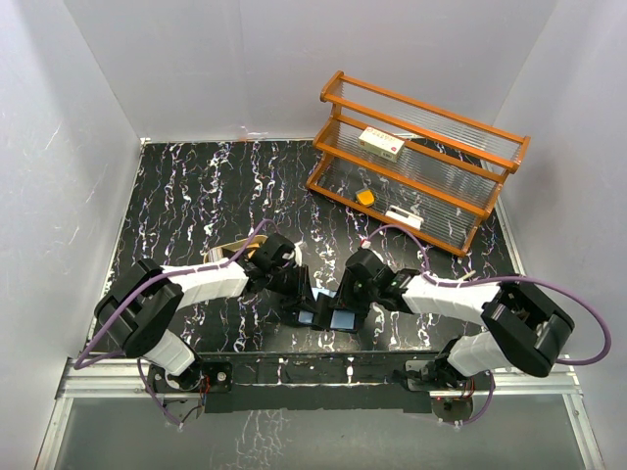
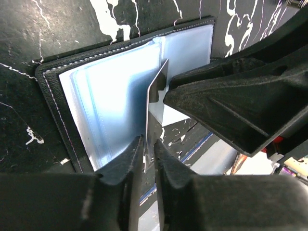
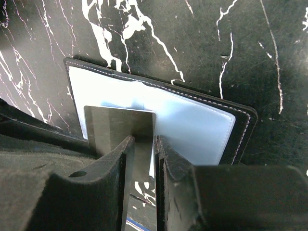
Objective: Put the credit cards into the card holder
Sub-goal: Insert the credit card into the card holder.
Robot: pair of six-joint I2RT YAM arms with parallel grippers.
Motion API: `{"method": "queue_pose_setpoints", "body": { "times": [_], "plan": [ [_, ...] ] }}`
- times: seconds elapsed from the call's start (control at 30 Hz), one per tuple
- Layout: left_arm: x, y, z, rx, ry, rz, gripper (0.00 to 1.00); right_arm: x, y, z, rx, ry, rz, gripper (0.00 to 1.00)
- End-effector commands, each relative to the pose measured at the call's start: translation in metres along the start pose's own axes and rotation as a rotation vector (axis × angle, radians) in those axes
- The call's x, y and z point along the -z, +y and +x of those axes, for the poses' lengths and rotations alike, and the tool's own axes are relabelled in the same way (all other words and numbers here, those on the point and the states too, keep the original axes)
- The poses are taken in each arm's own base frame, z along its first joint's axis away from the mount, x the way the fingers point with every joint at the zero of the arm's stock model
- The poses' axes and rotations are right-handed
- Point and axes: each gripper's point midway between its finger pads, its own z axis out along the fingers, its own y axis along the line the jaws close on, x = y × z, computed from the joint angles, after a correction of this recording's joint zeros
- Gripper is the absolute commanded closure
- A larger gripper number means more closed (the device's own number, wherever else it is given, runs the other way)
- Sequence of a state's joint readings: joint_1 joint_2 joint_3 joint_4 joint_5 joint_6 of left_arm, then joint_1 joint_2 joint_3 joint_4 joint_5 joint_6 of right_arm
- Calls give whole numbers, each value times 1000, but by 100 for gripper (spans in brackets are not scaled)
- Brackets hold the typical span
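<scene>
Grey card (image 2: 156,91) pinched on edge by left pincer (image 2: 149,151), wallet (image 2: 103,96) open on bench (image 2: 19,38) just below. At same card, right pincer (image 3: 143,149) narrow; grip unclear. Insertion step: next, tip card edge into slot (image 2: 89,113).

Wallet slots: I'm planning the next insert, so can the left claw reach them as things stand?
Likely yes: the wallet lies open under the left claw, which pinches a card on edge above it; the right claw crowds close beside.

The wallet (image 1: 343,319) lies open at the table's (image 1: 196,196) near edge. A card (image 2: 155,96) stands upright over it. A rack (image 1: 460,166) stands behind, right.
</scene>
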State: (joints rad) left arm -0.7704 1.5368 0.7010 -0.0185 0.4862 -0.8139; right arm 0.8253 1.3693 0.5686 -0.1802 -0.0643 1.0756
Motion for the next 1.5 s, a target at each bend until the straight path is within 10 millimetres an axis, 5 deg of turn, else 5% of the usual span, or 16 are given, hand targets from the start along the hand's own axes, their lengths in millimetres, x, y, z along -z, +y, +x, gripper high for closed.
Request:
{"method": "queue_pose_setpoints", "body": {
  "times": [0.0, 0.07, 0.27, 0.57, 0.8, 1.47],
  "plan": [
    [0, -1, 1, 9, -9, 5, 92, 4, -5, 1, 6, -17, -2, 78],
    [-1, 2, 3, 23, -11, 3, 100, 8, -1, -1, 3, -30, -26, 78],
    [-3, 11, 2, 34, -39, -22, 100, 29, 14, -14, 66, -75, -46, 73],
    [-7, 15, -2, 52, -66, -34, 100, 60, -6, -34, 88, -203, 52, 64],
    [-7, 19, -5, 67, -87, -50, 100, 52, -35, -24, 95, -169, 153, 61],
    [-4, 14, -14, 85, -138, -47, 100, 21, -51, -4, 100, -91, 151, 78]
  ]
}}
